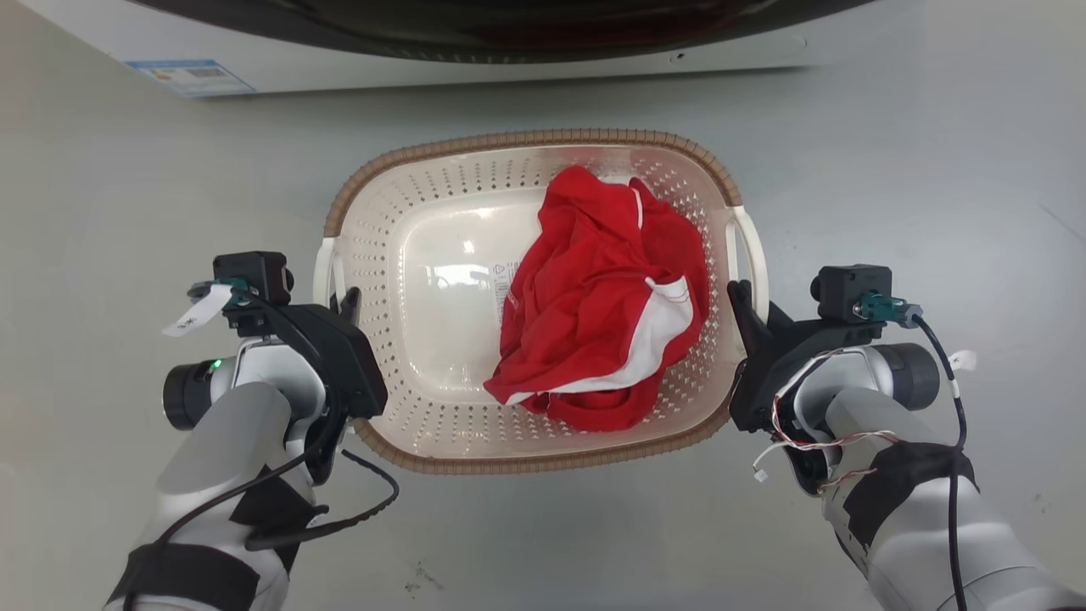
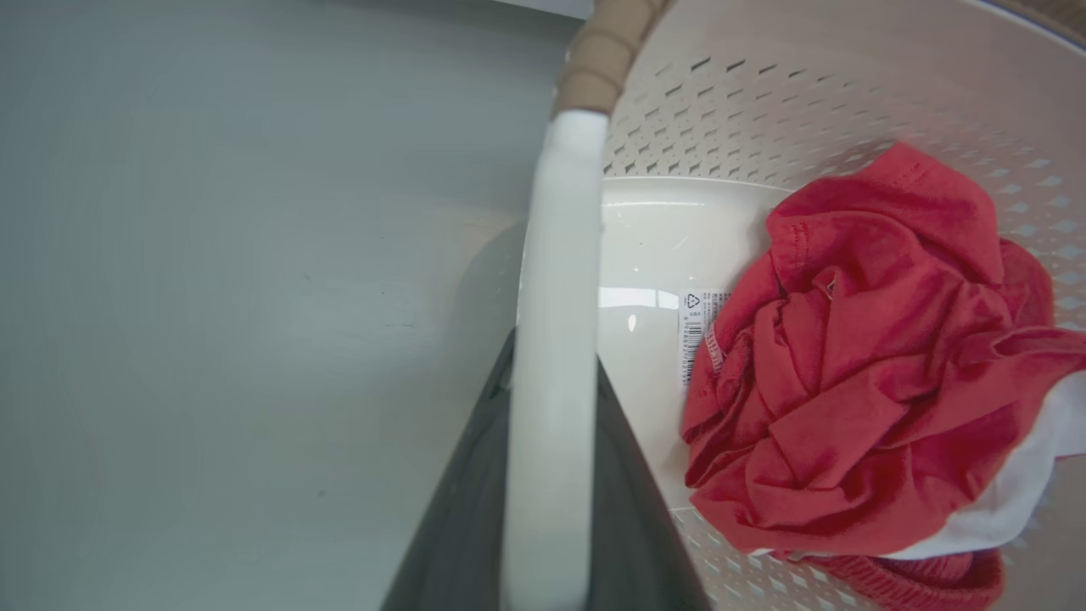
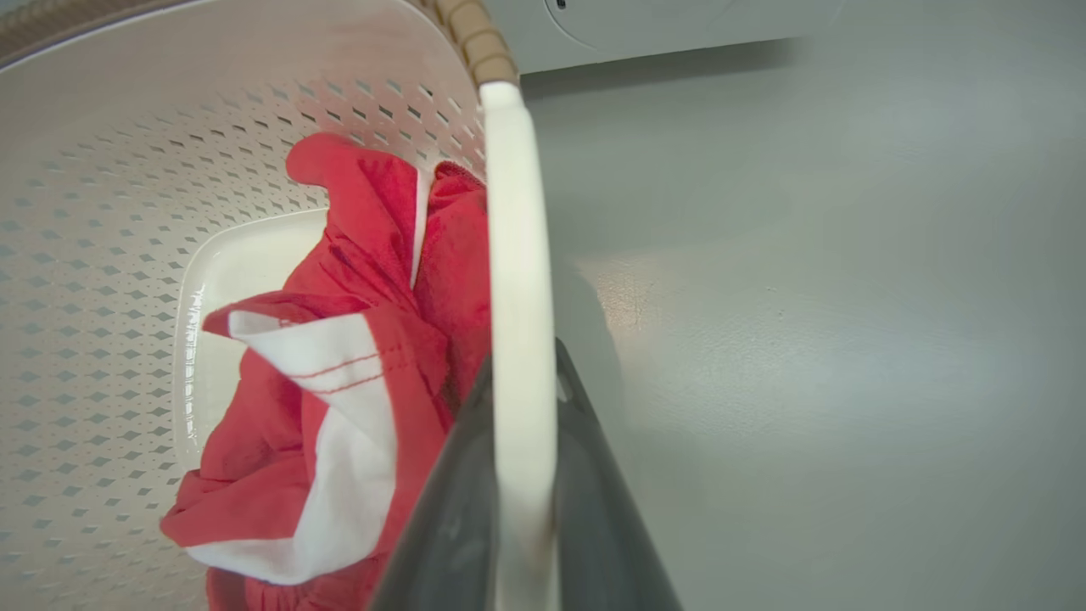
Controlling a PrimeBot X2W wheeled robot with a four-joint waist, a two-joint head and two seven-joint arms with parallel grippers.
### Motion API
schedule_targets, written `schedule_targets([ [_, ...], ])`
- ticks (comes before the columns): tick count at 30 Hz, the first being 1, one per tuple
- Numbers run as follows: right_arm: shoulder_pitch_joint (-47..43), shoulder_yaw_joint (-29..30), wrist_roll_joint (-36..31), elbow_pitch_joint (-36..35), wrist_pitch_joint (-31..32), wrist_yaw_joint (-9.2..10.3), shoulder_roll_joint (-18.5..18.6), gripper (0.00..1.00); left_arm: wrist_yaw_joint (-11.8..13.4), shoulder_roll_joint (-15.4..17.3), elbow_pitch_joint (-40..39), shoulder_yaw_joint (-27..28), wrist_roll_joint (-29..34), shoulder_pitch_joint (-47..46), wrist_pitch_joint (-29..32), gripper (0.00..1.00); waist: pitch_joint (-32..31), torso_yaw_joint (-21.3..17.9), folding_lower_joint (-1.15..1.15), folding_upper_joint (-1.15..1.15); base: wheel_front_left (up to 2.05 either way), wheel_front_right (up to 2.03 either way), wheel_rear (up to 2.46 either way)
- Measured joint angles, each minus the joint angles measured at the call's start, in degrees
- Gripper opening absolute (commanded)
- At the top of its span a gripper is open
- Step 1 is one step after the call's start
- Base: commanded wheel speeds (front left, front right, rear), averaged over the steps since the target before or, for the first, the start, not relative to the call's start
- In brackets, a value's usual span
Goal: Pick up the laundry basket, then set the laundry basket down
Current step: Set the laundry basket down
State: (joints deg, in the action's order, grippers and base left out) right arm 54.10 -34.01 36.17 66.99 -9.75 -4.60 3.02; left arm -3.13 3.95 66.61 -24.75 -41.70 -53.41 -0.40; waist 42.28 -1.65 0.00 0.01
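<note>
The laundry basket (image 1: 526, 140) is cream with perforated sides and a brown woven-look rim, and it lies in the middle of the head view. A crumpled red and white garment (image 1: 602, 297) lies inside it. My left gripper (image 1: 344, 301) is shut on the basket's white left handle (image 1: 322, 271). My right gripper (image 1: 740, 297) is shut on the white right handle (image 1: 758, 255). In the left wrist view the handle (image 2: 556, 255) runs between the dark fingers of my left gripper (image 2: 551, 348). The right wrist view shows the other handle (image 3: 517, 238) clamped the same way by my right gripper (image 3: 522, 356).
A white washer (image 1: 475, 51) with a dark round door stands just beyond the basket's far rim; its base (image 3: 662, 25) also appears in the right wrist view. Smooth grey floor (image 1: 916, 187) spreads to both sides and in front of the basket.
</note>
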Motion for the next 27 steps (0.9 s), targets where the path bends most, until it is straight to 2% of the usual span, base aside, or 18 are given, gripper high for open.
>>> schedule_targets([
  [18,4.46,0.24,-0.66,0.44,-2.93,1.48,0.16,0.00,0.09,-0.34,0.86,-0.12,0.71,-3.19,-6.38,0.00,7.33,0.62,0.01,0.00,0.00,0.00,0.00],
  [27,6.66,1.08,-0.64,0.58,-3.54,1.81,0.29,0.00,-0.42,-0.24,1.55,-0.09,1.02,-5.68,-7.60,0.00,10.08,0.70,-0.01,-0.01,0.00,0.00,0.00],
])
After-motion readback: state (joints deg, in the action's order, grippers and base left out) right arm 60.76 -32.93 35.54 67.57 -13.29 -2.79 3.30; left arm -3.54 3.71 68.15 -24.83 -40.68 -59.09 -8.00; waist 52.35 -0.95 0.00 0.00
